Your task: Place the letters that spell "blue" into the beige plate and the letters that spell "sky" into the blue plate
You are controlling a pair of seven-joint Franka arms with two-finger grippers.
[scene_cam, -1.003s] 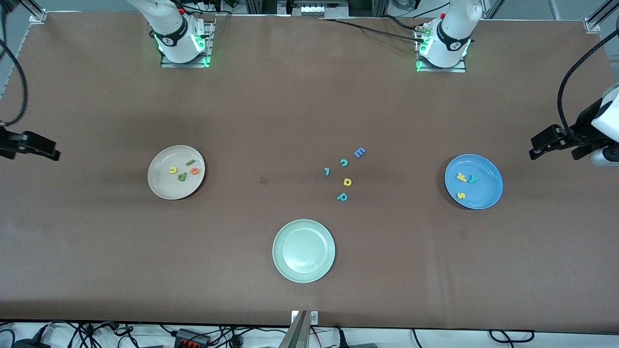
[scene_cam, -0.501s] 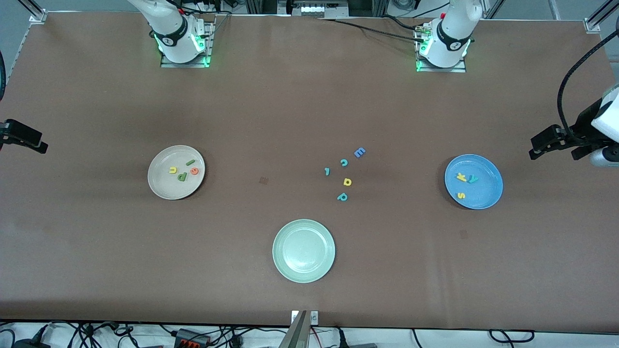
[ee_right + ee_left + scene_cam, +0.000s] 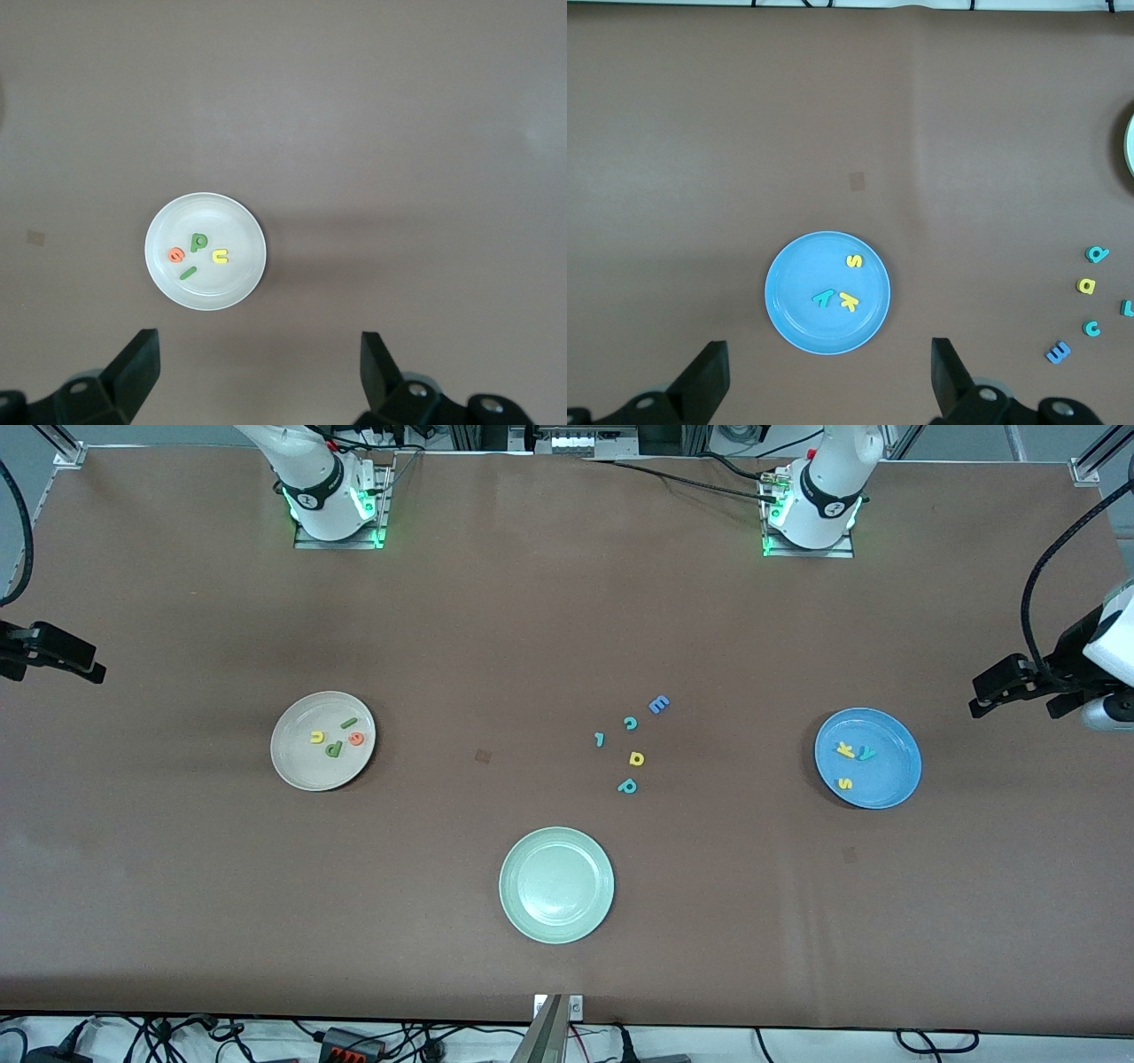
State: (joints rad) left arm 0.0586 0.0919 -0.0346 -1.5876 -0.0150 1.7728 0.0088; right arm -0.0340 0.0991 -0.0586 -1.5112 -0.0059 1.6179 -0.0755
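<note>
Bench point(image 3: 567, 629): brown covering, carries every item listed below.

Pale green plate point(image 3: 556, 884): nearest the front camera, nothing in it; no part in the sorting, so likely a decoy.

Blue plate point(image 3: 897, 779): toward the left arm's end of the bench. Holds the letters that spell "sky": yellow k point(image 3: 845, 750) beside teal y point(image 3: 866, 754), yellow s point(image 3: 844, 784) a little apart and nearer the front camera. All three lie flat inside the rim, so this word appears done.

Beige plate point(image 3: 297, 766): toward the right arm's end. Holds the letters that spell "blue": green b point(image 3: 333, 749), dark green l point(image 3: 349, 723), yellow u point(image 3: 316, 736), orange e point(image 3: 356, 738), close together. This word also appears complete.

Left gripper point(image 3: 997, 691): over the bench's edge past the blue plate, fingers point(image 3: 709, 376) spread wide, holding nothing; waiting.

Right gripper point(image 3: 84, 664): over the bench's edge past the beige plate, fingers point(image 3: 137, 363) likewise apart and empty; drawn clear of the plates.

Leftover letters, loose between the blue and beige plates: blue E point(image 3: 658, 704), teal c point(image 3: 631, 723), small teal piece point(image 3: 600, 739), yellow a/d shape point(image 3: 636, 758), teal p point(image 3: 627, 786). Belong to neither word, hence outside the plates.
</note>
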